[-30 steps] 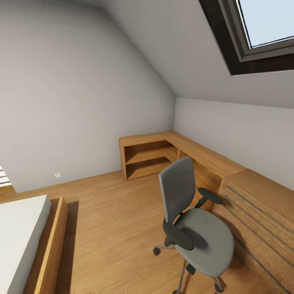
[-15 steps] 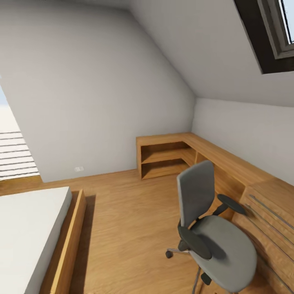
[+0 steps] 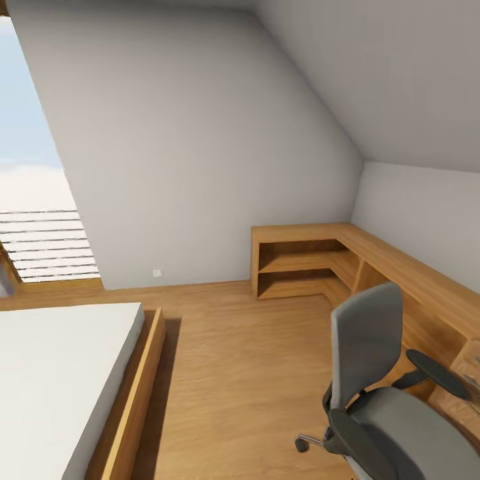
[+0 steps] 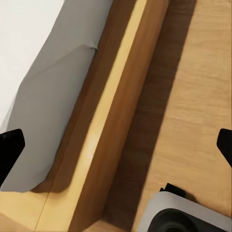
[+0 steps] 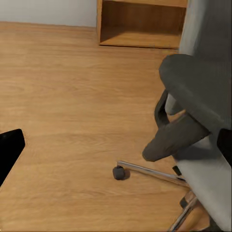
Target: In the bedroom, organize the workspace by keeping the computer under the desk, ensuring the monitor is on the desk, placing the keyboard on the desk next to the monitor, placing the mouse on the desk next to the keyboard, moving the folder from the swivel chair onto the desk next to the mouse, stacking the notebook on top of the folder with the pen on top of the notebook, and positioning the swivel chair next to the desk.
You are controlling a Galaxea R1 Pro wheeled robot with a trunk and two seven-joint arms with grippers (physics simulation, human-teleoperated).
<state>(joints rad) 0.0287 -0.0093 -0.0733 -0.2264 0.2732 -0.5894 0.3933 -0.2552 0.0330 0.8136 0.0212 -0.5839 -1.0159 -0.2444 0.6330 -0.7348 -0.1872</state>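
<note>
the left gripper (image 4: 116, 140) is spread wide, holding nothing, above the wood-framed bed (image 4: 104, 130). the right gripper (image 5: 116, 145) is spread too, holding nothing, near the grey swivel chair (image 5: 198, 116). i think it could bump the chair and roll it away.

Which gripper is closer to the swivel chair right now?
Right. The right gripper looks over the swivel chair, with its armrest and seat just ahead. The left gripper hangs above the bed frame, away from the chair.
</note>
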